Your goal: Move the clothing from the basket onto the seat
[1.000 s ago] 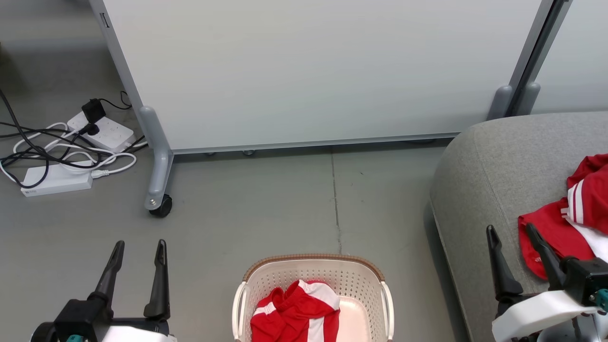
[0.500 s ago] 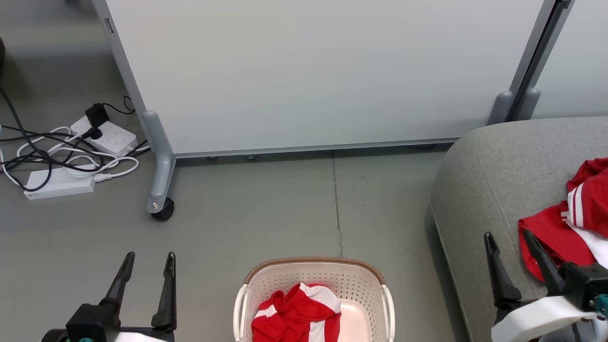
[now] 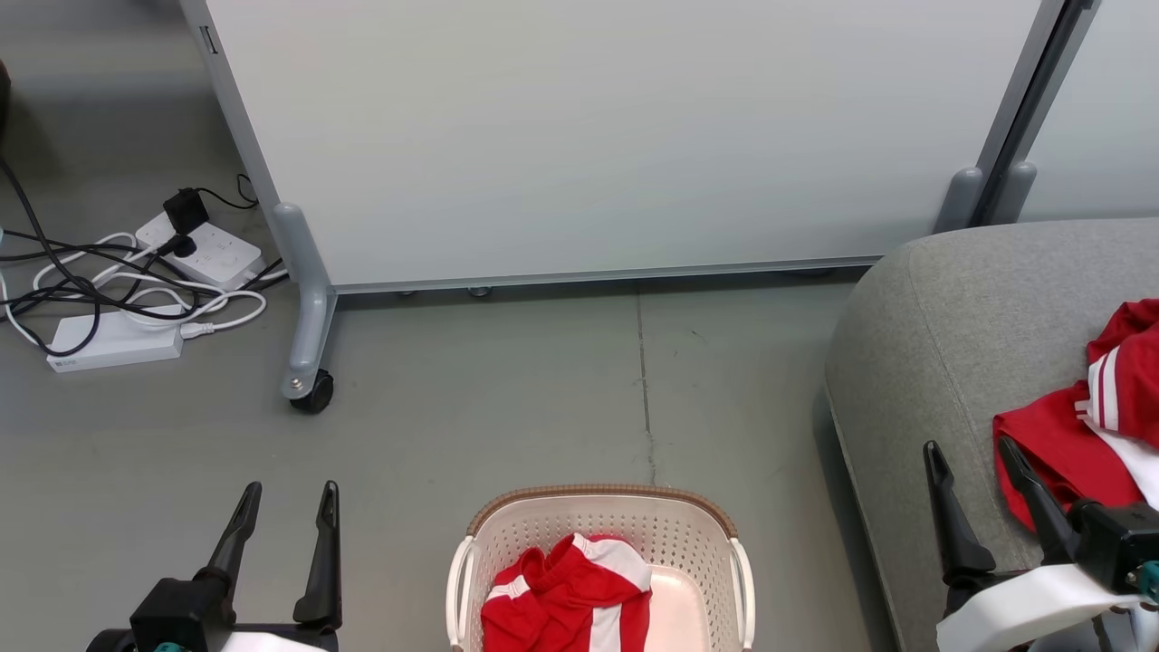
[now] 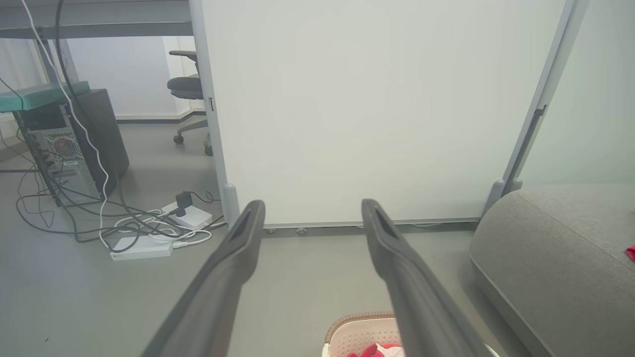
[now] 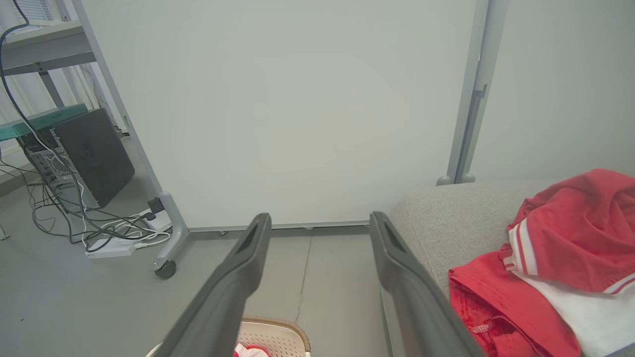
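One red garment [image 3: 566, 598] is seen crumpled inside the basket [image 3: 598, 494], which is set on the floor [image 3: 507, 389] beside the sofa [image 3: 942, 335]. More red clothing [image 3: 1077, 435] is laid on the sofa. The left gripper [image 3: 291, 492] and the right gripper [image 3: 967, 445] are held wide open, with nothing gripped by either; the right gripper is poised over the sofa's edge, near that clothing.
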You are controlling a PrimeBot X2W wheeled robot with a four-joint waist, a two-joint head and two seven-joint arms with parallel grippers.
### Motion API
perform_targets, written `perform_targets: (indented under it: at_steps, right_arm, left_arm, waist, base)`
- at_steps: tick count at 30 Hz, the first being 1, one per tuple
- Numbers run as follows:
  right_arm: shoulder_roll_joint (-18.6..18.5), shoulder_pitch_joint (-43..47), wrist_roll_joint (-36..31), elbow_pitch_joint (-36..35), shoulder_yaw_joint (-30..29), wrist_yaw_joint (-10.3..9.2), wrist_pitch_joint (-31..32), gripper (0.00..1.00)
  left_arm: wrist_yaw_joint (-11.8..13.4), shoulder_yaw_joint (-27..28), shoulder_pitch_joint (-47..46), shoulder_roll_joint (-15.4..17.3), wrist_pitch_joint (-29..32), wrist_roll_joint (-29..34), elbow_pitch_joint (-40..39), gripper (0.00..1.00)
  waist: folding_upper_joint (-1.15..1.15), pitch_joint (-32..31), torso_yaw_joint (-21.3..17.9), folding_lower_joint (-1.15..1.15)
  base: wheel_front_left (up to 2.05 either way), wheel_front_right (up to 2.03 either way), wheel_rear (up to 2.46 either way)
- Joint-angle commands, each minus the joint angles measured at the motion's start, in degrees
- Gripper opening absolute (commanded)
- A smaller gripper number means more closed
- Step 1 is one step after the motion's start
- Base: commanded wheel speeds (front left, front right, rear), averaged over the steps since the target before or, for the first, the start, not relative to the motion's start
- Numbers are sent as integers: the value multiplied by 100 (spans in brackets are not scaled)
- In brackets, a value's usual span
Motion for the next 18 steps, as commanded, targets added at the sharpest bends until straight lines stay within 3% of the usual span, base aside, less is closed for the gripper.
perform_targets:
  at_steps: [1,9,18]
  right_arm:
    - [-17,35,60,-44,0,1,4,100]
    - [-18,-114,36,-150,35,1,46,100]
    - [-20,-575,-55,-513,41,1,79,100]
  left_arm:
    - [43,25,-69,5,-31,-20,6,100]
    - [79,11,-413,-37,-49,69,-20,100]
    - [-181,-338,-1606,-250,-65,349,318,100]
  waist:
    - [0,14,-1,0]
    - [0,201,-82,0]
    - [0,1148,-266,0]
  base:
    - [0,0,0]
    - [0,0,0]
    - [0,0,0]
